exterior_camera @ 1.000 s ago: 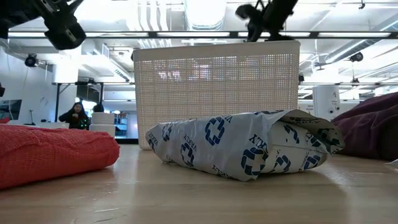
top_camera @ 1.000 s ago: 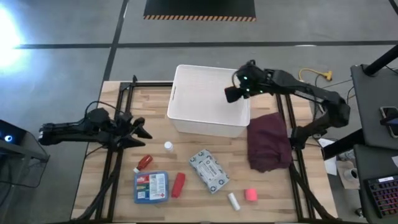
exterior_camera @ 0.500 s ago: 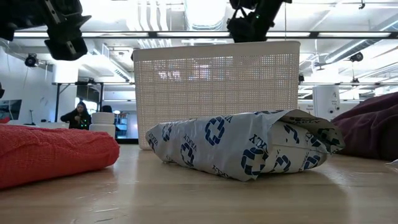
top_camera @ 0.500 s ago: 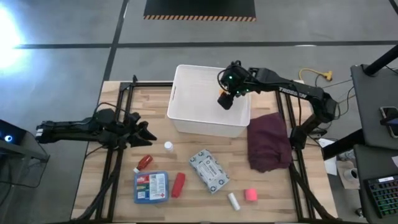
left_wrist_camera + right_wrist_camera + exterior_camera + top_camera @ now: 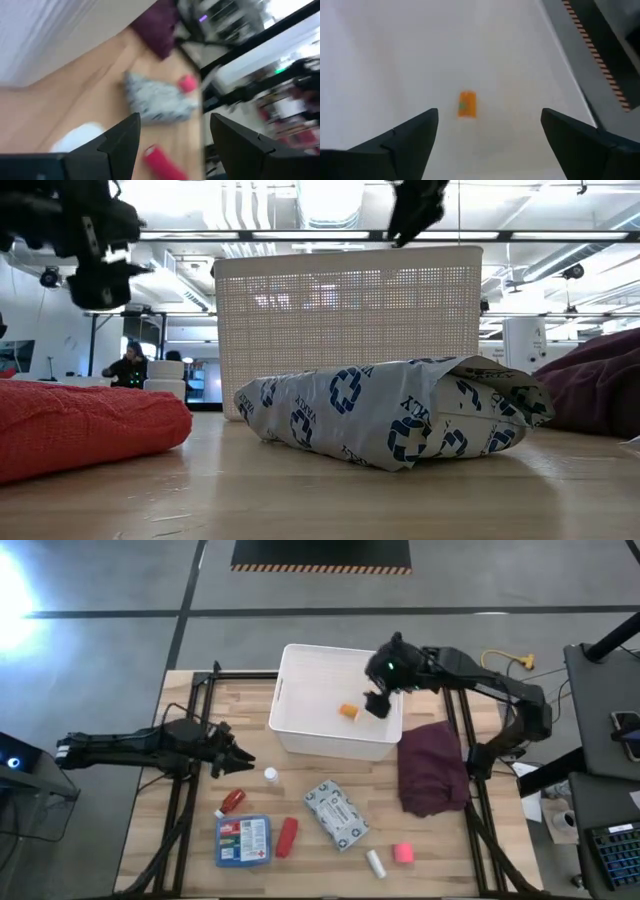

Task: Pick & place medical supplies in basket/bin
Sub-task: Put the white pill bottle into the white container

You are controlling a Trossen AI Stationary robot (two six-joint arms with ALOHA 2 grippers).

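Note:
The white bin (image 5: 300,690) stands at the table's far middle. A small orange bottle (image 5: 348,711) is inside it, seen again as the orange bottle (image 5: 467,104) between my fingers and apart from them. My right gripper (image 5: 378,700) hovers open over the bin's right part. My left gripper (image 5: 236,754) is open above the table left of the bin, touching nothing. On the wood lie a red bottle (image 5: 232,801), a blue first-aid box (image 5: 244,840), a red roll (image 5: 287,836), a patterned packet (image 5: 337,814), a white roll (image 5: 375,862) and a pink roll (image 5: 403,853).
A maroon cloth (image 5: 432,766) lies heaped right of the bin. A small white item (image 5: 270,774) sits just in front of the bin. Black frame rails (image 5: 185,790) run along both table sides. In the low view the packet (image 5: 390,415) lies in front of the bin's wall (image 5: 345,330).
My right gripper, over the bin, has swung toward the table's left and back right, and has let go of the orange bottle, which now shows inside the bin. My left gripper has gone down and a little toward the table's right, staying open.

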